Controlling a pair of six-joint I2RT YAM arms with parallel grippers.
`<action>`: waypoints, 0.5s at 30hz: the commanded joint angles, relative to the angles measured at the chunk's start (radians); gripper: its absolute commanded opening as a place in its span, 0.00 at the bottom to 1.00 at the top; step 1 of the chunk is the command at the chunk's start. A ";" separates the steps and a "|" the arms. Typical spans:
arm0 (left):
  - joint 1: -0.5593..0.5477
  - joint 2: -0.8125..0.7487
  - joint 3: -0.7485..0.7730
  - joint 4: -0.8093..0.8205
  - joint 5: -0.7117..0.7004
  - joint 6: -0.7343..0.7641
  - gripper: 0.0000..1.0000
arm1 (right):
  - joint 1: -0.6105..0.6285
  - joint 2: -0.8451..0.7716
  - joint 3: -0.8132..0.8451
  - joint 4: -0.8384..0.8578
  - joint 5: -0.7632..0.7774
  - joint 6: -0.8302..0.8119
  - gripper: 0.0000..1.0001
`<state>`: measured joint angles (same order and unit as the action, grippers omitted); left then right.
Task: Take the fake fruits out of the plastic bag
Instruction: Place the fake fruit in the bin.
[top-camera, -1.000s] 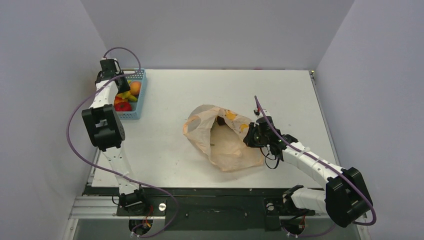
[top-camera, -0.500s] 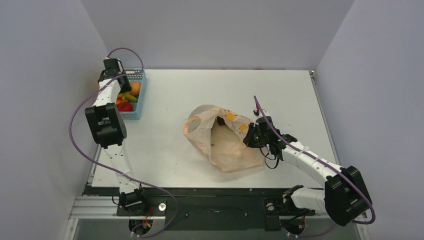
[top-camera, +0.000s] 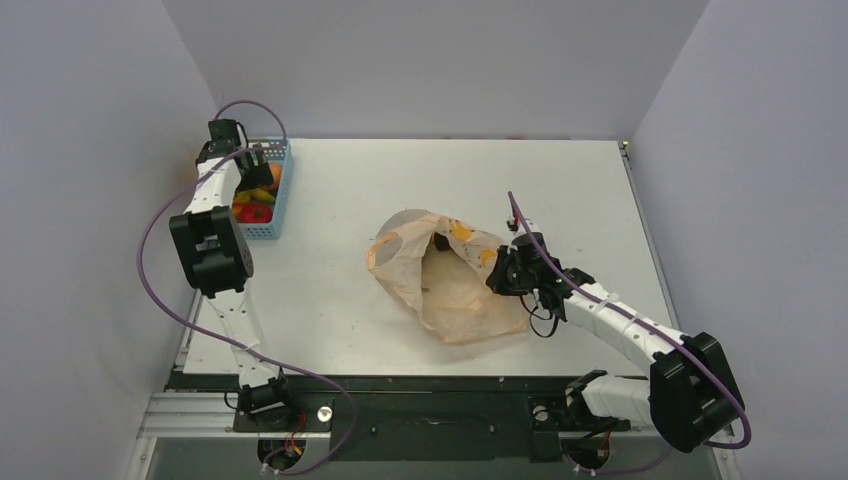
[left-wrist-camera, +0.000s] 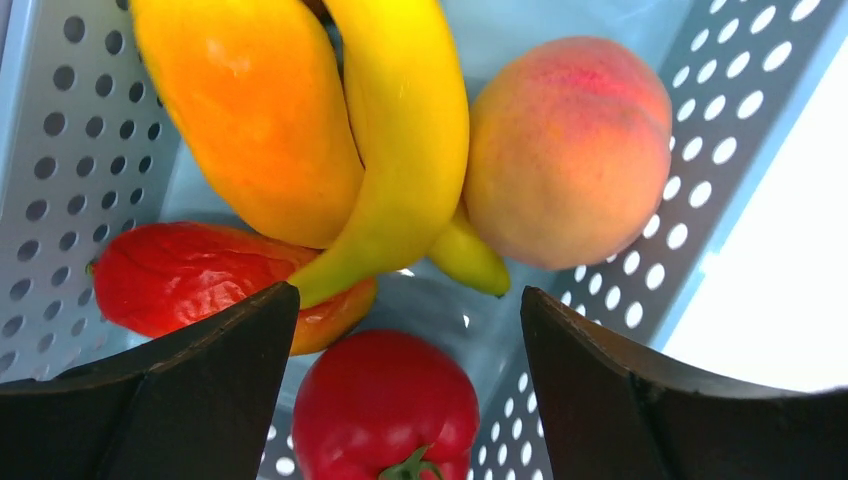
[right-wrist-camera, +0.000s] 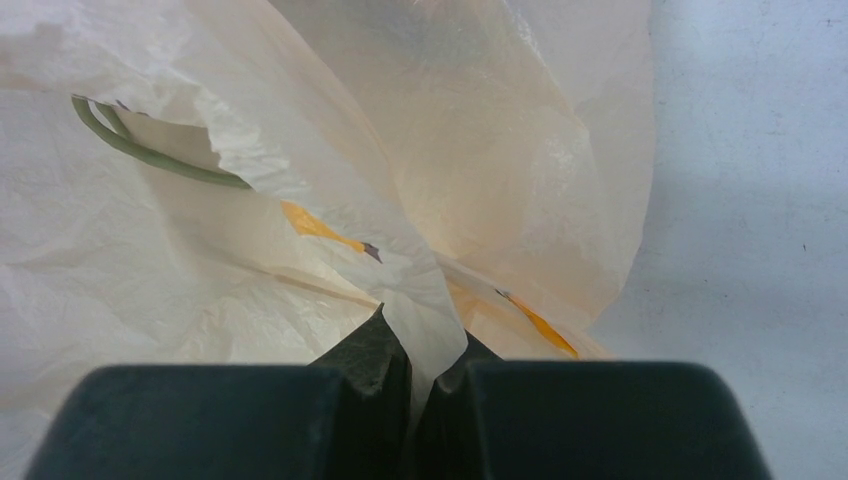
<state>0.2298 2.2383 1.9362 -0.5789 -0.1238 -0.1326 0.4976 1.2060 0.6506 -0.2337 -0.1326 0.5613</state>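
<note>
Peach-orange film of the plastic bag (right-wrist-camera: 300, 150) is clenched in the right gripper (right-wrist-camera: 415, 372), holding up the rim. The bag lies on its side, mouth gaping just ahead of those fingers, its long axis running across their front. The left gripper (left-wrist-camera: 405, 293) hangs spread and empty directly over the fake fruits (left-wrist-camera: 565, 150) in a blue basket (left-wrist-camera: 60, 200), which looks like a drop-off. Next it likely returns to the bag's mouth; whether any fruit remains inside cannot be seen.

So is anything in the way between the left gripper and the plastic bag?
Nothing visible. The left gripper hangs open over the basket; beyond its wall, bare table runs to the bag, which the right gripper pinches.
</note>
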 joint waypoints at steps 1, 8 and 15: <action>-0.005 -0.134 0.017 -0.058 0.012 -0.045 0.80 | -0.005 -0.038 0.036 0.015 0.005 -0.010 0.00; -0.007 -0.316 -0.151 -0.012 0.197 -0.168 0.83 | -0.004 -0.067 0.043 -0.017 0.015 -0.033 0.00; -0.062 -0.558 -0.451 0.093 0.334 -0.269 0.84 | 0.000 -0.092 0.028 -0.025 0.027 -0.036 0.00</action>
<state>0.2134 1.8328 1.6463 -0.5850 0.0898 -0.3176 0.4980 1.1477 0.6510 -0.2649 -0.1272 0.5350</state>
